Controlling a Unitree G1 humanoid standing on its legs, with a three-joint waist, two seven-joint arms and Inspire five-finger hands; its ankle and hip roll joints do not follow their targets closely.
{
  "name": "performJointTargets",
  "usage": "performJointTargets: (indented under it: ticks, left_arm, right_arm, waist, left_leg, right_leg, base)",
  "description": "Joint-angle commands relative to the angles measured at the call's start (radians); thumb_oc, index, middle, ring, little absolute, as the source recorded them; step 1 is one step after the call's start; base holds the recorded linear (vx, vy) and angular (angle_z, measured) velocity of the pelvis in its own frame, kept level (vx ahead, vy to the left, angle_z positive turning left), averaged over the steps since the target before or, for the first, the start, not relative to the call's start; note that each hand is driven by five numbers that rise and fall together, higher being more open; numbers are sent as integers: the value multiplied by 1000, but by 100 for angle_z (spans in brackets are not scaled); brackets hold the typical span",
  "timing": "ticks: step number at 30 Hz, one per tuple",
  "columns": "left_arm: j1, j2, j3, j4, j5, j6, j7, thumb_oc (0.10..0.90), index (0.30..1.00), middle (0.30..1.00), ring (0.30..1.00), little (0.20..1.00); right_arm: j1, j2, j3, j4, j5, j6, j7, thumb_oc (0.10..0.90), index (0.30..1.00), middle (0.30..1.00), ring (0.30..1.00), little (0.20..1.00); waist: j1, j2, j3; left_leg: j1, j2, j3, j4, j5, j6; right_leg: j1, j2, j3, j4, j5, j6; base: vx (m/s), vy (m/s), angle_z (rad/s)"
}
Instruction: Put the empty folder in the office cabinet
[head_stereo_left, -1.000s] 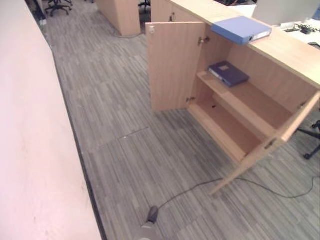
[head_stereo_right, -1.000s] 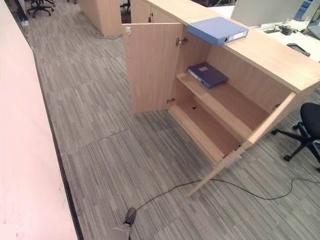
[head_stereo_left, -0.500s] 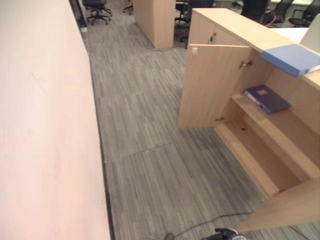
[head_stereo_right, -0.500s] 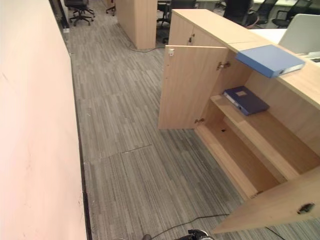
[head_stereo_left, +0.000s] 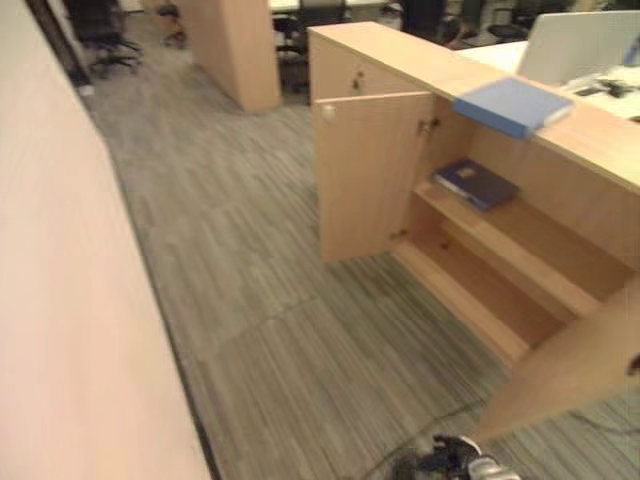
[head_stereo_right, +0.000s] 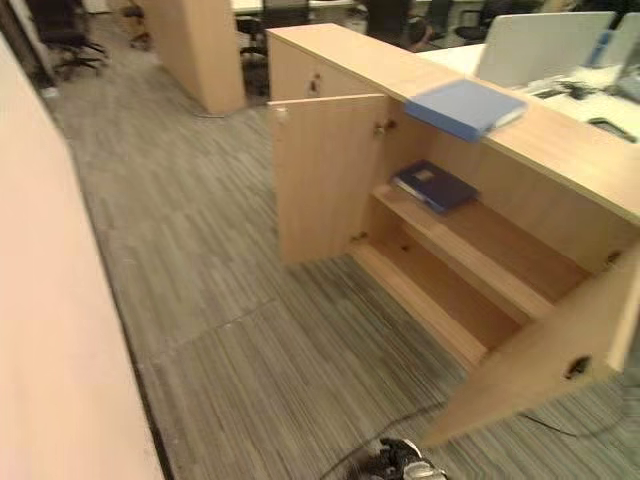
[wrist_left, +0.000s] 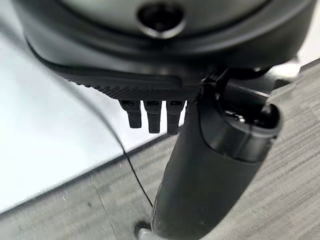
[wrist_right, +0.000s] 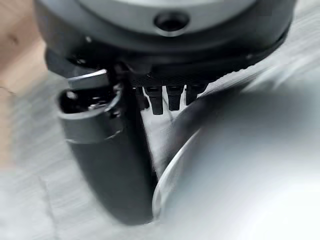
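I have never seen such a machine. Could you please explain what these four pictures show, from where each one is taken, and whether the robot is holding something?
This is a humanoid robot with two arms and dark hands. Two pictures come from the camera eyes in its head, looking down at an office floor. They show a wooden cabinet with both doors open. A light blue folder lies on top of the cabinet, and a dark blue folder lies on its upper shelf.

The other two pictures come from a camera on each wrist, very close to the hand. The left hand and the right hand both hang above the floor with straight fingers, and neither holds anything.
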Motion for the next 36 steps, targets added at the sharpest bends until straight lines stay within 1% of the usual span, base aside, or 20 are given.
performJointTargets:
  ticks: [1,2,3,4,6,7,8,9,11,12,13,16,21,31,35,36]
  left_arm:
    - [19,38,-43,10,46,6,-12,800,900,900,900,900]
    - [19,38,-43,10,46,6,-12,800,900,900,900,900]
    - [15,36,-48,18,60,7,-15,800,900,900,900,900]
    - [32,28,-36,40,65,11,-22,800,900,900,900,900]
    - [42,18,-21,43,42,15,-23,800,900,900,900,900]
    - [37,12,-20,35,25,14,-25,800,900,900,900,900]
    - [37,12,-20,35,24,14,-25,800,900,900,900,900]
    - [27,0,-36,20,19,10,-30,800,900,900,900,900]
    - [17,-17,-60,3,16,9,-33,800,900,900,900,900]
    - [17,-17,-61,3,16,9,-32,800,900,900,900,900]
    - [12,-27,-81,-8,17,4,-36,800,900,900,900,900]
    - [10,-32,-108,-18,35,-2,-36,800,900,900,900,900]
    - [7,-27,-111,-14,41,-6,-29,800,900,900,900,900]
    - [-8,-29,-122,-6,57,-8,-21,800,900,900,900,900]
    - [-19,-26,-123,-11,56,-7,-17,800,900,900,900,900]
    - [-24,-25,-124,-14,55,-6,-14,800,900,900,900,900]
  right_arm:
    - [-24,-80,-11,113,10,19,-20,800,900,900,900,900]
    - [-24,-80,-11,113,10,19,-19,800,900,900,900,900]
    - [0,-82,-31,126,24,17,-18,800,900,900,900,900]
    - [49,-84,-66,152,40,15,-17,800,900,900,900,900]
    - [93,-78,-75,173,46,22,-5,800,900,900,900,900]
    - [101,-80,-72,178,43,25,2,800,900,900,900,900]
    - [101,-80,-72,178,43,25,2,800,900,900,900,900]
    - [105,-90,-80,181,44,26,2,800,900,900,900,900]
    - [85,-108,-86,168,58,22,-11,800,900,900,900,900]
    - [85,-109,-87,168,59,23,-11,800,900,900,900,900]
    - [75,-115,-82,152,74,16,-13,800,900,900,900,900]
    - [60,-124,-79,122,91,6,-22,800,900,900,900,900]
    - [50,-124,-65,110,88,2,-21,800,900,900,900,900]
    - [65,-114,-40,111,59,3,-23,800,900,900,900,900]
    - [67,-115,-39,116,50,5,-24,800,900,900,900,900]
    - [70,-116,-39,121,46,6,-26,800,900,900,900,900]
  waist:
    - [44,27,52]
    - [43,27,52]
    - [40,14,37]
    - [42,-5,-12]
    - [23,-11,-55]
    - [20,-9,-54]
    - [17,-8,-56]
    - [13,-9,-63]
    - [0,3,-67]
    - [0,4,-67]
    - [-5,10,-70]
    - [-19,20,-75]
    - [-24,33,-76]
    - [-34,41,-63]
    - [-35,44,-55]
    - [-34,47,-51]
  left_leg:
    - [77,47,-98,-108,-5,-102]
    - [77,47,-99,-108,-5,-102]
    - [88,42,-116,-108,-25,-107]
    - [115,42,-112,-108,-69,-120]
    - [135,63,-136,-108,-100,-133]
    - [137,71,-154,-108,-100,-131]
    - [136,72,-157,-108,-100,-131]
    - [128,80,-182,-108,-109,-134]
    - [119,92,-191,-108,-112,-133]
    - [119,92,-191,-108,-112,-134]
    - [109,97,-189,-108,-112,-136]
    - [90,101,-185,-108,-110,-138]
    - [65,101,-189,-108,-107,-142]
    - [38,102,-203,-108,-99,-144]
    - [31,111,-199,-108,-99,-151]
    - [32,121,-195,-108,-101,-156]
  right_leg:
    - [109,11,18,-103,270,-11]
    - [110,11,18,-102,269,-11]
    - [183,8,13,-175,225,-37]
    - [255,18,-22,-202,149,-92]
    - [279,29,-52,-204,113,-115]
    - [269,26,-64,-190,116,-116]
    - [268,25,-67,-188,115,-115]
    - [285,32,-82,-207,82,-133]
    - [282,40,-80,-205,69,-140]
    - [282,41,-80,-206,69,-141]
    - [283,50,-77,-216,60,-147]
    - [278,63,-65,-224,50,-153]
    - [268,64,-53,-224,42,-159]
    - [255,53,-51,-204,30,-170]
    - [248,50,-53,-189,14,-176]
    - [247,49,-58,-178,0,-182]
  base:
    - [228,-22,88]
    - [229,-62,88]
    - [321,-86,66]
    - [449,-120,56]
    - [383,-125,28]
    - [171,-89,10]
    - [150,-113,46]
    - [113,-100,66]
    - [90,-70,84]
    - [70,-30,61]
    - [77,-29,37]
    - [51,-15,-12]
    - [26,1,-9]
    - [9,-4,3]
    - [36,-23,1]
    - [99,-52,3]
